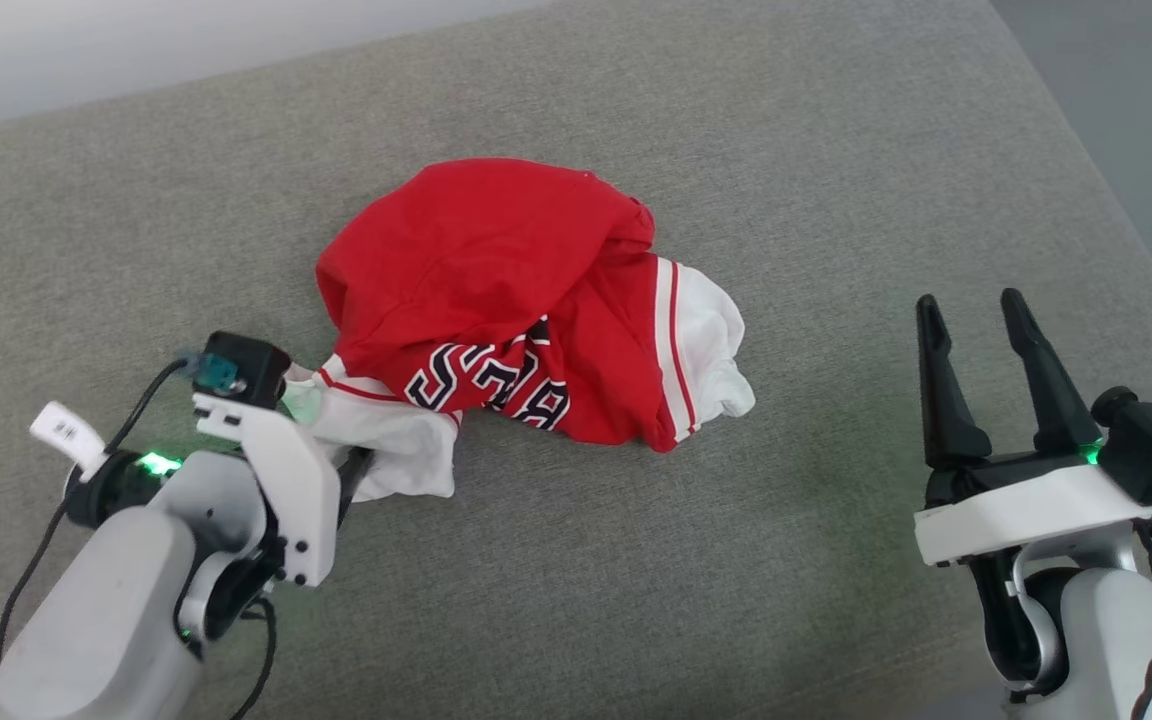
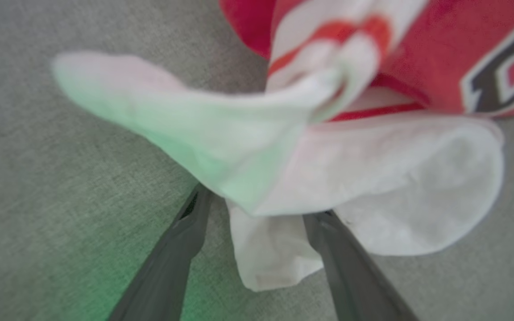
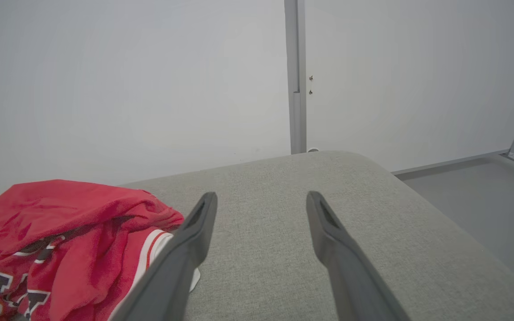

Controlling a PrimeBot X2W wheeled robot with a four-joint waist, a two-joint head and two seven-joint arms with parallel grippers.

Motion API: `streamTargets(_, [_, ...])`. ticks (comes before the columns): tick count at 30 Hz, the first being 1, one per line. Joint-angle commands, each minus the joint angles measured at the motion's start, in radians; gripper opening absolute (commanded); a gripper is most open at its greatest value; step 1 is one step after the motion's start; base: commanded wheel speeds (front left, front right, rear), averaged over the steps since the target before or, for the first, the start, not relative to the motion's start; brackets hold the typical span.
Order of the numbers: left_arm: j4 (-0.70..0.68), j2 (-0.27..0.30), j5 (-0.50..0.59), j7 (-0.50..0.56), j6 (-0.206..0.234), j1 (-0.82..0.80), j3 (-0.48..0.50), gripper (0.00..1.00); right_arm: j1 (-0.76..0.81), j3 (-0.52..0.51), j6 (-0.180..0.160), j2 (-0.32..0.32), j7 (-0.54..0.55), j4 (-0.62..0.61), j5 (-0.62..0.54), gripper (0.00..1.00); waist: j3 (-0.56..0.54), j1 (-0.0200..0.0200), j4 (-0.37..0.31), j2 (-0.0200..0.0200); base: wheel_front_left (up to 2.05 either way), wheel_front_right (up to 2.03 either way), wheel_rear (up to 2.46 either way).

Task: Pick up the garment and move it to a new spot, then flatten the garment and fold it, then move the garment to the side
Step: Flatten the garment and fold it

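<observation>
Left hand (image 2: 259,207) released, fingers astride the white sleeve (image 2: 395,187), tips hidden beneath. Garment (image 1: 496,290) bunched mid-way across the cushion (image 1: 736,600); right hand (image 1: 976,320) open near its right edge. Risk: a thin sleeve pinch may slip or merely drag the heap

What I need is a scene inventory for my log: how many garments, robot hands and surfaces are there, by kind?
Crumpled red jersey T-shirt with white sleeves: 1
Dark two-fingered robot hands: 2 (left hand, right hand)
Grey woven fabric cushion: 1
Total: 4
</observation>
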Motion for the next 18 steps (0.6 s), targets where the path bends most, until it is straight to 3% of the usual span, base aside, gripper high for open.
streamTargets(1, [0.068, -0.011, 0.014, 0.048, 0.009, 0.029, -0.035, 0.87, -0.011, 0.004, -0.002, 0.002, -0.008, 0.008, 0.005, 1.00, 0.004, 0.0000, 0.006, -0.0001, 0.00, 0.00, 0.00])
streamTargets(2, [0.084, -0.015, 0.020, 0.071, 0.010, 0.026, -0.048, 0.40, -0.014, 0.002, -0.002, 0.001, -0.010, 0.010, 0.007, 1.00, 0.005, 0.0000, 0.010, -0.0001, 0.00, 0.00, 0.00])
streamTargets(3, [0.099, -0.019, 0.020, 0.094, 0.000, 0.024, -0.064, 0.00, -0.016, 0.001, -0.002, 0.001, -0.007, 0.013, 0.002, 1.00, 0.006, 0.0000, 0.015, -0.0001, 0.00, 0.00, 0.00])
streamTargets(10, [0.117, -0.020, -0.019, 0.164, -0.028, -0.009, -0.071, 0.00, -0.032, -0.012, -0.002, 0.001, -0.005, 0.027, -0.005, 1.00, -0.002, 0.0000, 0.055, -0.0001, 0.00, 0.00, 0.00])
streamTargets(18, [-0.103, 0.090, -0.068, 0.164, 0.021, -0.003, 0.041, 0.00, -0.020, -0.045, -0.002, 0.001, 0.012, 0.019, -0.013, 1.00, -0.031, 0.0000, 0.117, -0.0001, 0.00, 0.00, 0.00])
